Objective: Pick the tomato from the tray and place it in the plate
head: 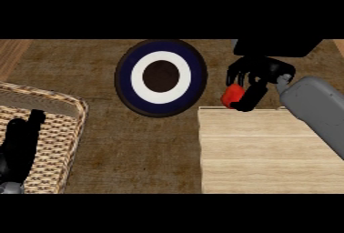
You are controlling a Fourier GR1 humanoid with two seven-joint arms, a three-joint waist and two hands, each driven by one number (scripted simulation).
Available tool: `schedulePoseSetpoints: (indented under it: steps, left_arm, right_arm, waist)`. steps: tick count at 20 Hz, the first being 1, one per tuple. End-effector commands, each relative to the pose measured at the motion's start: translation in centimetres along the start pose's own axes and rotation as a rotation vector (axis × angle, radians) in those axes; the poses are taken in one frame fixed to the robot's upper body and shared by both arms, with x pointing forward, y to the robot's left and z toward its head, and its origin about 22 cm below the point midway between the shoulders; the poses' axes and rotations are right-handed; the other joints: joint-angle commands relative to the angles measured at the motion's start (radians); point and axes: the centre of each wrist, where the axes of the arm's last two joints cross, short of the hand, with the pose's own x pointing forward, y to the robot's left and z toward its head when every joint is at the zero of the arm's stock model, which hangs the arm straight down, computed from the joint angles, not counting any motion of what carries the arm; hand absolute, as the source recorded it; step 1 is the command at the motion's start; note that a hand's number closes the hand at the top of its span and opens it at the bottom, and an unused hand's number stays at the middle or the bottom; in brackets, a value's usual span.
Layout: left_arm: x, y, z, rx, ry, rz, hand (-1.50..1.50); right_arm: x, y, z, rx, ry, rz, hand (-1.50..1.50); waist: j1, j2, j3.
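**Tomato held at the tray's far edge**

The pale wooden tray (269,150) fills the near right of the brown counter (134,150); a wicker basket (57,132) sits at the near left. The dark blue, white-ringed plate (161,76) lies far centre. The right hand (252,77) curls round the red tomato (233,94), right of the plate. The left hand (20,141) rests over the basket, fingers straight.

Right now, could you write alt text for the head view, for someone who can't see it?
The right robot hand curls round a red tomato, beyond the far edge of a pale wooden tray. A round plate with blue, white and dark rings lies to their left, and the left robot hand rests over a wicker basket.
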Motion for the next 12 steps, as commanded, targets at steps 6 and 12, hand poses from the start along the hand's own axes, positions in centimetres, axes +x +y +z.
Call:
schedulePoseSetpoints:
  steps: [6, 12]
  left_arm:
    - [1.6, -0.3, 0.5, -0.026, -0.22, -0.005, 0.0]
    - [0.1, 0.0, -0.2, -0.017, -0.187, -0.013, 0.0]
  right_arm:
    - [-7.3, -5.0, 2.8, -0.546, -0.162, -0.013, 1.5]
    - [-7.8, -6.8, 3.4, -0.81, -0.425, -0.048, 1.5]
  waist:
    - [0.02, 0.019, 0.001]
    - [0.024, 0.011, -0.005]
